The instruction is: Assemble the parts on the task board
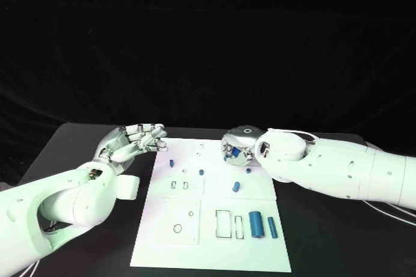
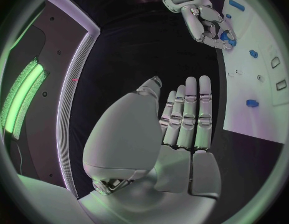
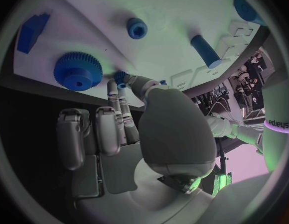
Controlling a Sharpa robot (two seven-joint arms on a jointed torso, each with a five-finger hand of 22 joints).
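The white task board (image 1: 204, 247) lies in the middle of the black table. My right hand (image 1: 235, 148) hovers over its far part and pinches a small blue gear (image 3: 121, 77) between thumb and fingertip, just above the board (image 3: 176, 15). Close by the pinched gear lie a large blue gear (image 3: 77, 70), a blue block (image 3: 32, 32), a round blue piece (image 3: 137, 28) and a blue pin (image 3: 206, 51). A thick blue cylinder (image 1: 256, 224) and a slim one (image 1: 271, 227) lie at the board's near right. My left hand (image 1: 134, 142) is off the far left corner, fingers straight, holding nothing.
Small blue pieces (image 1: 172, 163) (image 1: 201, 172) (image 1: 234, 185) are scattered over the board's far half. Rectangular slots (image 1: 223, 223) and a round hole (image 1: 178, 228) are cut into its near half. Bare black table runs along both sides of the board.
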